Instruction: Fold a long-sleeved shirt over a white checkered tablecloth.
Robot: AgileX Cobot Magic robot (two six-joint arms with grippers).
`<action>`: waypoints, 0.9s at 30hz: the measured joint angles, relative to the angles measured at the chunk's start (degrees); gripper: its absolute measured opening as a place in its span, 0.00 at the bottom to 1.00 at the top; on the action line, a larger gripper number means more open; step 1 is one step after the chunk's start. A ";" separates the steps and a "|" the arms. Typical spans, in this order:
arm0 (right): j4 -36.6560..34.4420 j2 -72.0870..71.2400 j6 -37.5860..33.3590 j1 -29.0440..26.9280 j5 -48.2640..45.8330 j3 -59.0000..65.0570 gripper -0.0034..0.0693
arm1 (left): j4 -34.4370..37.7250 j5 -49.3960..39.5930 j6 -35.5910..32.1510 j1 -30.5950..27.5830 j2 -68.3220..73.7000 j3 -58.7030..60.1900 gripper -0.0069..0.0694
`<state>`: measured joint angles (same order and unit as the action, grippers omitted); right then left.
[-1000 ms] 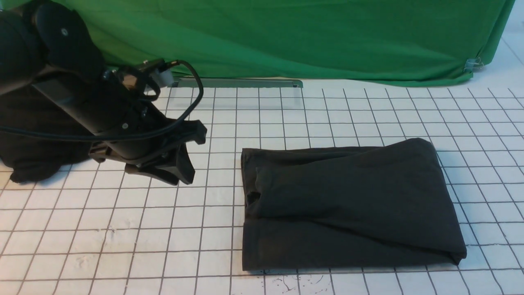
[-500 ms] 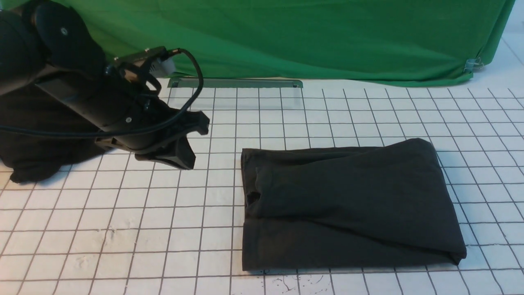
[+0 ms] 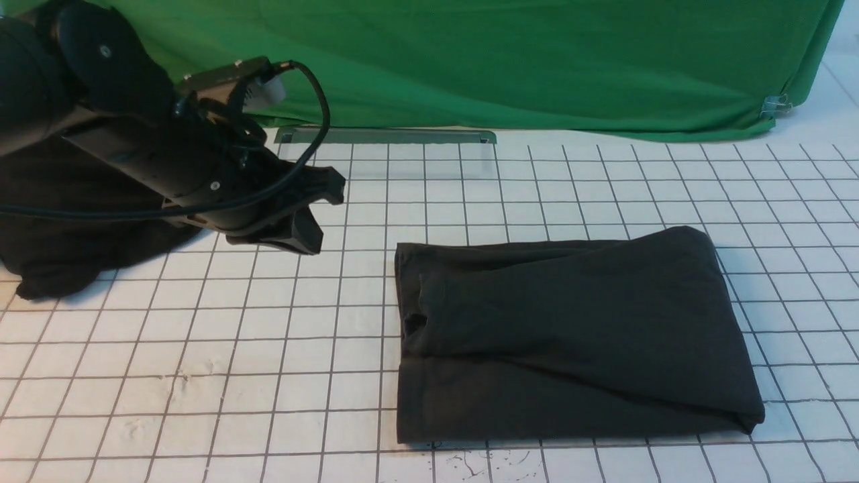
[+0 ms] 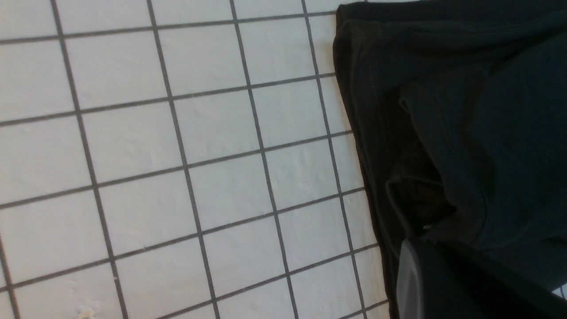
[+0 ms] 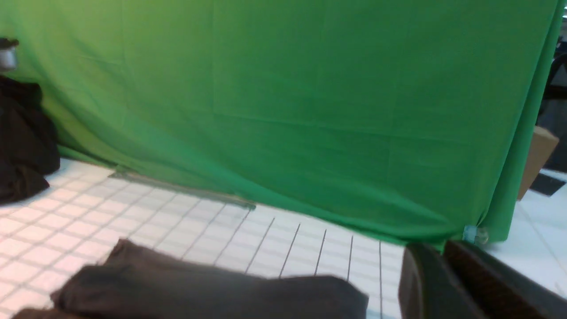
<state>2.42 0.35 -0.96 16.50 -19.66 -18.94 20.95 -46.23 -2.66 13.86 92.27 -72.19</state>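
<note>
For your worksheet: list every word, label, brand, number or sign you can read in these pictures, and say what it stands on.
None can be read.
Folded long-sleeved shirt: no print showing.
White checkered tablecloth: only grid lines.
Green fabric sheet: plain.
Left end effector: no readable marking.

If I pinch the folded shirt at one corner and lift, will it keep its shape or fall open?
The long-sleeved shirt is soft layered fabric with loose creases, so it would probably droop and unfold from a single corner. Nothing pins its layers together, so a sideways push would likely bunch them on the white checkered tablecloth rather than slide the stack whole. It looks light for its size.
</note>
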 joint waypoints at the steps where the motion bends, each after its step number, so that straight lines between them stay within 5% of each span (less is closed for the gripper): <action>1: 0.22 0.00 0.00 -0.63 0.08 2.45 0.13 | -0.17 0.39 0.00 0.00 0.00 0.05 0.12; 13: 0.80 -0.24 -0.04 -12.65 2.30 18.19 0.18 | -2.59 -0.68 0.00 0.00 -0.22 0.05 0.12; 27: 0.97 -0.24 -0.04 -13.12 5.26 19.30 0.23 | -7.43 -8.44 -0.13 0.00 -21.72 0.07 0.12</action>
<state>3.39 0.11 -1.00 3.37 -14.39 0.35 13.52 -54.66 -2.79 13.86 70.54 -72.13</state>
